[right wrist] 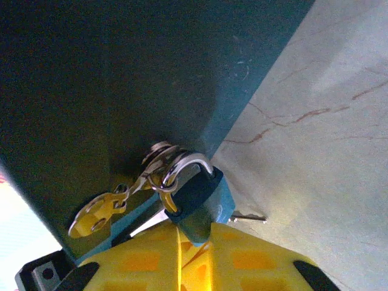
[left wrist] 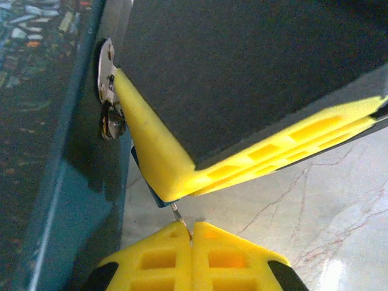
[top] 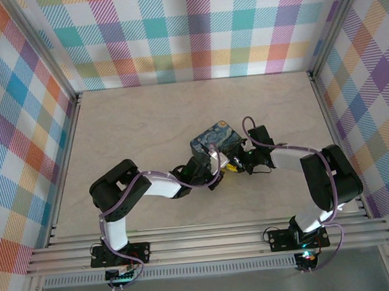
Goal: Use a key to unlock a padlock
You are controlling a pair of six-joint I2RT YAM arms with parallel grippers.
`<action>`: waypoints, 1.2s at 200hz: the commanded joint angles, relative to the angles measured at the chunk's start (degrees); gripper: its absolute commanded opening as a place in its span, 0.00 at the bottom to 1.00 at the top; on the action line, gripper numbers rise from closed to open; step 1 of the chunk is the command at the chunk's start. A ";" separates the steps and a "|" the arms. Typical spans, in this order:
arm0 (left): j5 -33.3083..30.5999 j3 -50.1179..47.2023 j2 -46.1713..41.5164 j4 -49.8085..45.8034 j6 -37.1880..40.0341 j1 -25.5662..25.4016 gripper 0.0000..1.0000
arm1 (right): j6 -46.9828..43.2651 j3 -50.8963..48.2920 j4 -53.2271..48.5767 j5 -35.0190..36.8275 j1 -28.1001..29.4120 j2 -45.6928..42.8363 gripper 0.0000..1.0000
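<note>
Top view: The tin [top: 213, 138] stands on the counter [top: 145, 116] right of centre. Both arms reach in to its near side. The left gripper [top: 214, 176] and right gripper [top: 237, 165] sit just beside each other against the tin's near face. I cannot make out the padlock here; it is too small and lies between the two grippers.

Left wrist view: My left jaws are pressed together with no gap. A thin sliver of metal, which I take to be the key [left wrist: 176, 211], is pinched at their tips. It points up at a small blue corner of the padlock [left wrist: 153, 195]. One yellow finger [left wrist: 154, 151] of the right gripper crosses the frame on a slant, just above the key. The tin's wall fills the left side, with a silvery hasp [left wrist: 107, 73] on it. Pale marbled counter shows on the right.

Right wrist view: The right jaws are closed on the padlock's body [right wrist: 200, 203], holding it against the tin's lower edge. The shackle [right wrist: 185, 167] is down and passes through the hasp. A flat metal tab [right wrist: 97, 215] hangs from a ring to the left. A slim metal tip [right wrist: 248, 217] projects right of the padlock, low over the counter. I cannot tell whether the key is in the keyhole.
</note>
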 commanded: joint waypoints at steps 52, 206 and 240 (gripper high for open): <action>-14.55 2.78 -2.70 -5.62 10.97 -6.82 0.00 | 4.44 1.35 -8.17 1.68 0.07 -4.17 0.38; 0.82 -0.43 -5.55 -1.44 -7.53 -2.30 0.00 | 5.20 -4.11 -6.54 7.21 0.11 -13.32 0.40; 4.17 -1.82 -5.78 2.74 -13.87 -1.29 0.00 | 6.18 -7.67 -3.97 8.58 0.43 -15.85 0.36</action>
